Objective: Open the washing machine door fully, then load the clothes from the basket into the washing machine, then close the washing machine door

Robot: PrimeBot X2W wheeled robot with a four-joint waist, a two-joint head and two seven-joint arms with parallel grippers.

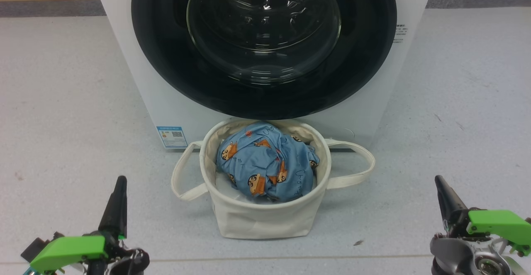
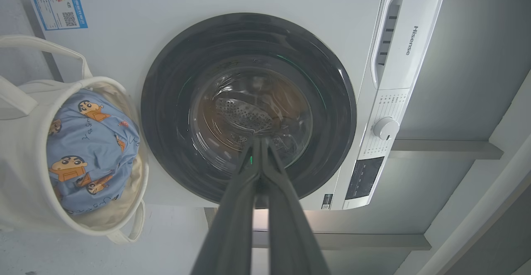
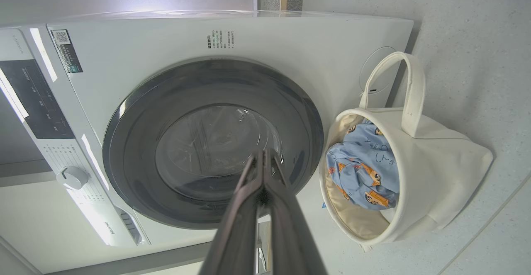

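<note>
The white washing machine (image 1: 124, 59) stands straight ahead, and its door (image 1: 157, 59), black-rimmed with bulging glass, lies flat against the front. On the floor right before it sits the cream basket (image 1: 261, 221), holding the light blue clothes (image 1: 265, 163) with cartoon boy figures. My left gripper (image 1: 120, 180) is low at the left, shut and empty, well left of the basket. My right gripper (image 1: 439, 179) is low at the right, also shut and empty. From each wrist I see the door (image 2: 166, 100) (image 3: 132, 134), the basket (image 2: 25, 175) (image 3: 439, 175) and the clothes (image 2: 91, 142) (image 3: 365, 171).
Pale grey speckled floor (image 1: 62, 121) spreads on both sides of the machine. The basket's loop handles (image 1: 352, 163) stick out left and right. A blue label sticker (image 1: 172, 137) marks the machine's lower left corner. A control dial (image 2: 386, 128) and panel sit on the machine's top strip.
</note>
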